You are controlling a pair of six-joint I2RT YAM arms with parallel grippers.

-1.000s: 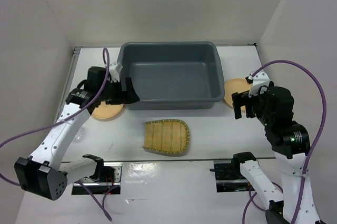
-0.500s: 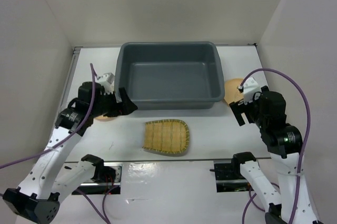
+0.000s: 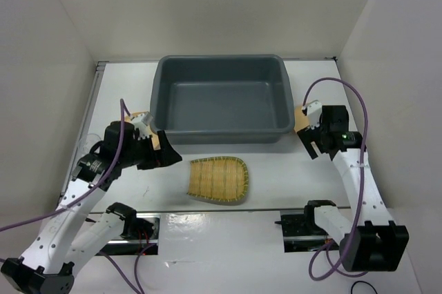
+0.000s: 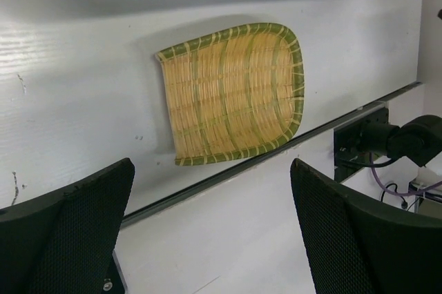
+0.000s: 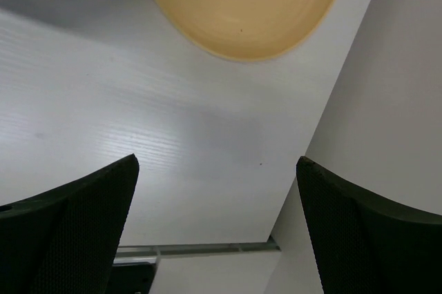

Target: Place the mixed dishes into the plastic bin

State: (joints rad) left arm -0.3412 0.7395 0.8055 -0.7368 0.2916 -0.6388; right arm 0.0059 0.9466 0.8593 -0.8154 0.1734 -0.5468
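The slate-grey plastic bin (image 3: 221, 97) stands at the back centre with nothing in it. A woven bamboo tray (image 3: 217, 179) (image 4: 231, 94) lies in front of the bin. My left gripper (image 3: 173, 150) (image 4: 210, 239) hovers open just left of the tray, with nothing between its fingers. One tan-orange plate (image 3: 141, 115) shows only as a sliver under the left arm. The other plate (image 3: 299, 120) (image 5: 242, 1) lies right of the bin. My right gripper (image 3: 309, 143) (image 5: 217, 232) stands open over the table's near side of that plate, holding nothing.
White enclosure walls (image 3: 387, 45) close in on the left, back and right. The right wall (image 5: 387, 101) runs right beside the right plate. A metal rail (image 4: 262, 163) and the arm mounts (image 3: 304, 221) line the near table edge.
My left gripper has drawn back from the bin's left front corner toward the near side, beside the bamboo tray. The right arm has dropped lower and its gripper edged closer to the right plate.
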